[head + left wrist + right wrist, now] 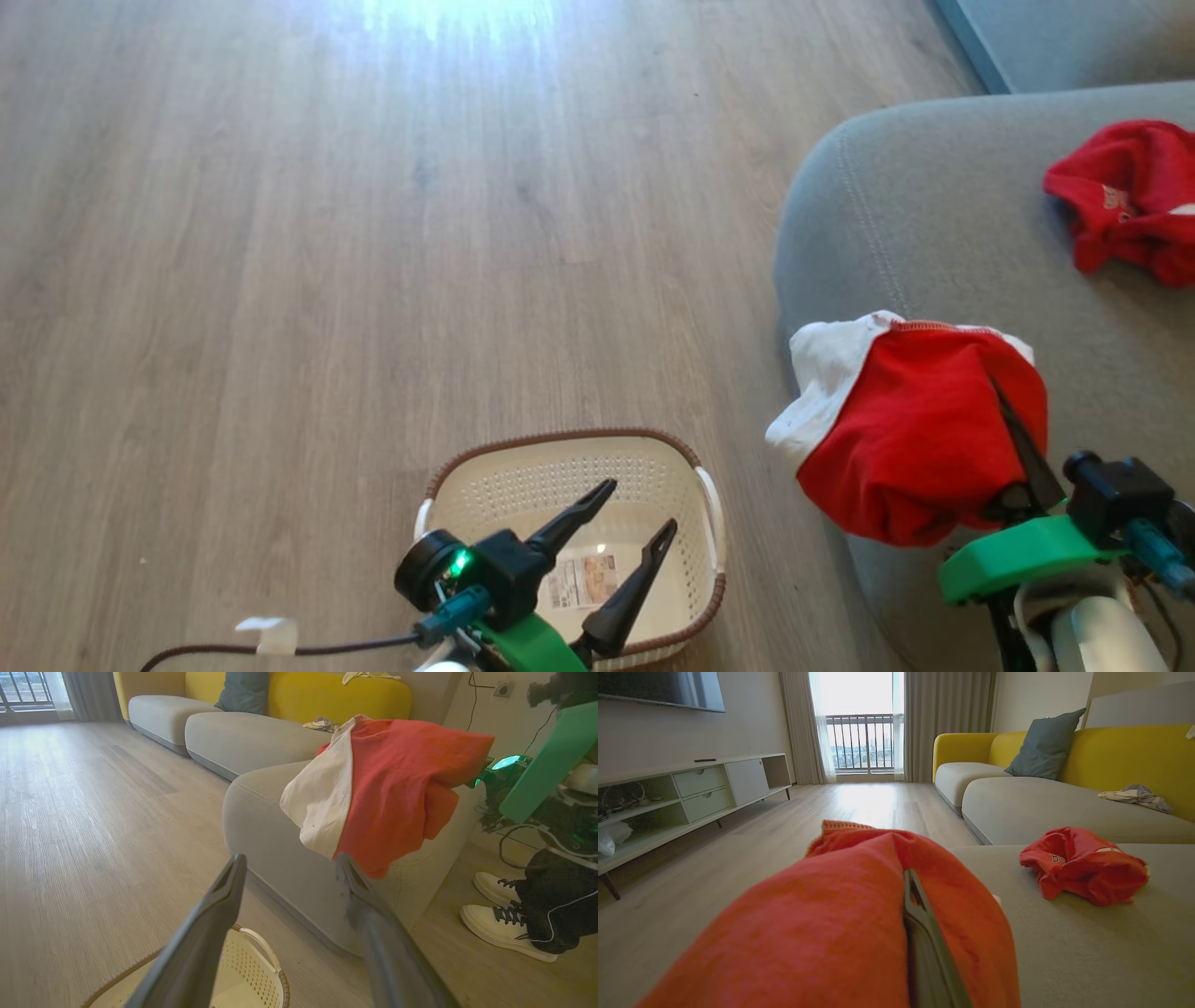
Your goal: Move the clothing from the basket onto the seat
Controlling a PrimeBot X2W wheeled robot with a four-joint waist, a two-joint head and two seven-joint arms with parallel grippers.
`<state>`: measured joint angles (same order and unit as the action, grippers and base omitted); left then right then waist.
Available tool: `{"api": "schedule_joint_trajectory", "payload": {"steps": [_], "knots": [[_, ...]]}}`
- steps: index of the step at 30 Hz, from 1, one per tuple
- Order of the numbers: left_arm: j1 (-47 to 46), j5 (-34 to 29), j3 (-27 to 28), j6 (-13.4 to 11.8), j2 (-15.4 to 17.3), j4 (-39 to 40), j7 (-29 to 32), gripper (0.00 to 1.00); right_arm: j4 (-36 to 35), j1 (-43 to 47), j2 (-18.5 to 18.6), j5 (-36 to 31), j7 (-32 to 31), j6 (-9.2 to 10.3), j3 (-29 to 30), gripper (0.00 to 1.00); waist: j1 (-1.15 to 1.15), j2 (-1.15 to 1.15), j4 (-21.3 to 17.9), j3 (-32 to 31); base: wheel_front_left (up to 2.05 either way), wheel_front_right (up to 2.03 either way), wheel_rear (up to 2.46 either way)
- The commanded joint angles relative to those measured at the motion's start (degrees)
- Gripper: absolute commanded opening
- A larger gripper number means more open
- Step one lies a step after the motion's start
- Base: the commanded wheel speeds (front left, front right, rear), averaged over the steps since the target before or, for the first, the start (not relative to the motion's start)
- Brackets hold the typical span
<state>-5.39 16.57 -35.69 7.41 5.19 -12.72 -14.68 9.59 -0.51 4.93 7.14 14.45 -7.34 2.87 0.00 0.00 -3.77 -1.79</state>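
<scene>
The cream basket (523, 485) stands on the wood floor, holding nothing but its label (583, 579). My left gripper (641, 506) hovers over it, open and empty; its fingers (224, 905) frame the basket's rim (275, 975) in the left wrist view. My right gripper (1004, 401) is shut on a red garment with a white panel (915, 439), which drapes over the fingers (920, 914) above the grey seat's rounded corner (840, 233). One finger is hidden under the fabric. A second red garment (1125, 201) lies crumpled further back on the seat (1087, 942).
A person's white shoes (495, 924) stand beside the seat near my base. A yellow-backed sofa (1111, 751) with a blue-grey cushion (1045, 742) lies beyond. A low cabinet (691, 793) lines the opposite wall. A taped cable (266, 635) runs to my left gripper's wrist camera.
</scene>
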Motion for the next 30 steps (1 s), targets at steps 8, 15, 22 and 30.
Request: {"api": "schedule_joint_trajectory", "payload": {"steps": [8, 15, 22, 30], "knots": [[-3.0, -0.7, 2.0, 0.1, -0.7, 2.5, -0.3, 1.0, -5.1, -3.4, 1.2, -0.5, 0.5, -0.14, -0.2, 0.0, 0.0, 0.0, -5.2, 2.6, 0.0, 0.0, 0.0], [-4.5, -1.1, 0.9, 0.1, -0.9, 2.9, -0.3, 1.0, -6.8, -4.1, 0.9, -0.8, 0.5, -0.14, 0.6, 0.0, 0.0, 0.0, -11.5, 5.0, 0.0, 0.0, 0.0], [-6.2, -2.0, -0.4, 0.1, -0.5, 3.3, -0.3, 1.0, -7.5, -4.1, 0.2, -1.2, 0.5, -0.14, 2.1, 0.0, 0.0, 0.0, -17.3, 6.6, 0.0, 0.0, 0.0], [-7.0, -3.1, -2.0, 0.1, -0.4, 3.8, -0.3, 1.0, -7.7, -3.3, -1.3, -1.8, 0.5, -0.14, 5.5, 0.0, 0.0, 0.0, -22.1, 7.5, 0.0, 0.0, 0.0]]}}
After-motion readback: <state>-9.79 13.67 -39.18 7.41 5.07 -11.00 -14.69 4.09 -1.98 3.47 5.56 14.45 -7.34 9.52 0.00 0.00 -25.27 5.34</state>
